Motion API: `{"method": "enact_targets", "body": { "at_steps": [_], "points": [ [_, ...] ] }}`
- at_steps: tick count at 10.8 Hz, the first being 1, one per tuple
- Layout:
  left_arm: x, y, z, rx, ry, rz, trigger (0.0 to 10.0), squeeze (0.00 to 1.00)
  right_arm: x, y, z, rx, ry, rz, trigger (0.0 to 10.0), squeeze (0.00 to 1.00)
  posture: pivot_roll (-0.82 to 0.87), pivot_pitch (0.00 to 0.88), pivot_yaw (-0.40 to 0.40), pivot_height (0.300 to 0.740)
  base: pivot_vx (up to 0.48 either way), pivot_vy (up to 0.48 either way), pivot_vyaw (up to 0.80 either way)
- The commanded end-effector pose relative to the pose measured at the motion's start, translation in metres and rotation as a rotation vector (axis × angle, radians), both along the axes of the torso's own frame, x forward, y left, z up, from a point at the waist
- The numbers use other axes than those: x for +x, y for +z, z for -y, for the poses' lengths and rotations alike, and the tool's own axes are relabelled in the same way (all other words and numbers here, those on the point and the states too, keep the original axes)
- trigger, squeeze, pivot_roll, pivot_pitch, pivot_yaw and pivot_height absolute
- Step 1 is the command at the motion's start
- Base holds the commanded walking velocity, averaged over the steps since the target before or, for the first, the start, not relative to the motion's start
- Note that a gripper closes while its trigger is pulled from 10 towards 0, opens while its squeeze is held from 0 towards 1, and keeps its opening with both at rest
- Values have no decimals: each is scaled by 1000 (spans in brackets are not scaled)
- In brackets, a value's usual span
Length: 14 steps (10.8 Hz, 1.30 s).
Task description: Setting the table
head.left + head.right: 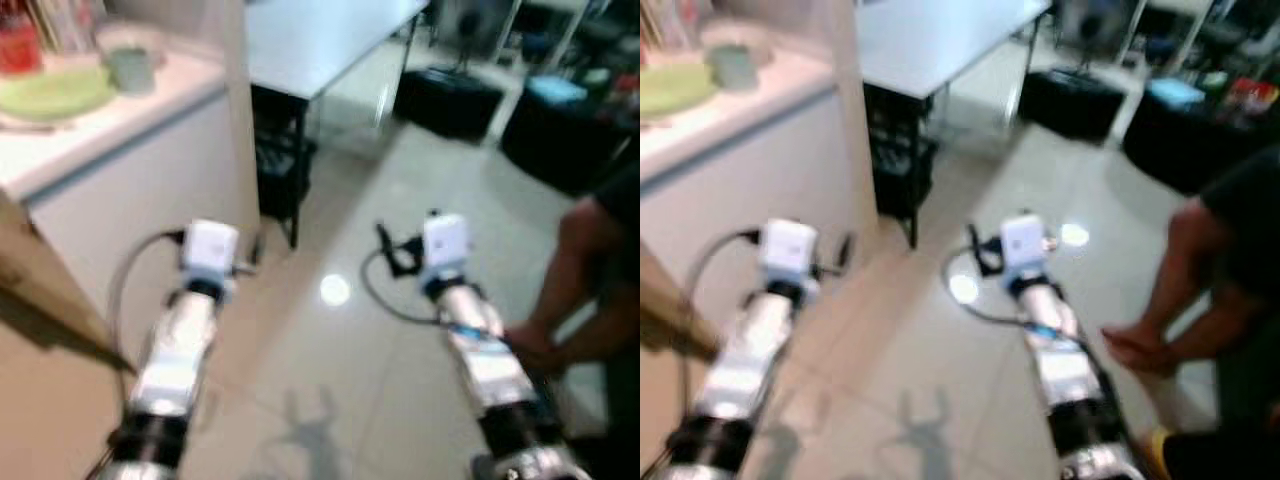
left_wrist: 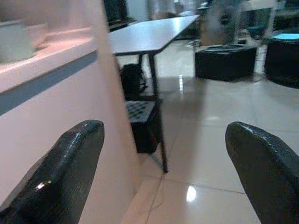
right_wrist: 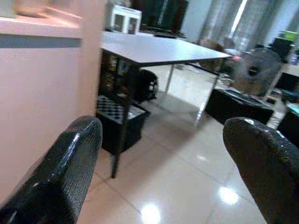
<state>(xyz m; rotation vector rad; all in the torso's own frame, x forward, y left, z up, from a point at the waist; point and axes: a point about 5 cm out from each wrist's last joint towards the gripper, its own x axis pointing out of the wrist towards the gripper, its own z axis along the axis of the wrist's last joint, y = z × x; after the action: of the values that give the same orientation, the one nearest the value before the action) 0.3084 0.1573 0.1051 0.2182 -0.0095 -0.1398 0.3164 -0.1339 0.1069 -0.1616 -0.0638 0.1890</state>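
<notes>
Both head views are blurred. In the upper left of the frame a white counter carries the tableware: a light green plate lies flat near the corner, and just beside it, toward the counter's edge, stands a pale green cup in front of a white bowl; what either holds cannot be made out through the blur. A red container stands at the far upper left behind the plate, with what look like book spines beside it. The cup and bowl also show at the upper left of the left wrist view, sitting on the counter ledge. Beyond the counter, at the top centre, a white table on black legs stretches away, and under its near end sits a black open crate with a checkered board lying on top. Both silver arms reach forward low in the frame over the glossy tiled floor, well apart from the counter top. The left gripper has its two black fingers spread wide with nothing between them, pointing toward the counter's side wall and the table leg. The right gripper is likewise spread wide and holds nothing, facing the table and crate. At the right edge a person in dark clothing bends in, hands held together beside the right arm.
</notes>
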Motion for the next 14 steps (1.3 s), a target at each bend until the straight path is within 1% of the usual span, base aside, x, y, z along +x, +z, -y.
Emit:
{"method": "enact_targets", "body": {
  "at_steps": [1,10,12,14],
  "points": [
    [3,6,9,0,-29,17,10000,0,-2,-4,12,-11,-34,-24,10000,0,105,0,-41,740,480,0,0],
    [4,8,9,-19,-27,32,10000,0,0,-5,11,-18,-28,-32,10000,0,106,0,-43,740,460,0,0],
    [3,10,12,-41,-37,46,10000,0,1,-4,11,-22,-23,-32,10000,0,108,0,-45,740,458,0,0],
    [3,9,10,-33,-28,44,10000,0,0,-5,10,-26,-18,-42,10000,0,110,0,-45,740,458,0,0]
  ]
}}
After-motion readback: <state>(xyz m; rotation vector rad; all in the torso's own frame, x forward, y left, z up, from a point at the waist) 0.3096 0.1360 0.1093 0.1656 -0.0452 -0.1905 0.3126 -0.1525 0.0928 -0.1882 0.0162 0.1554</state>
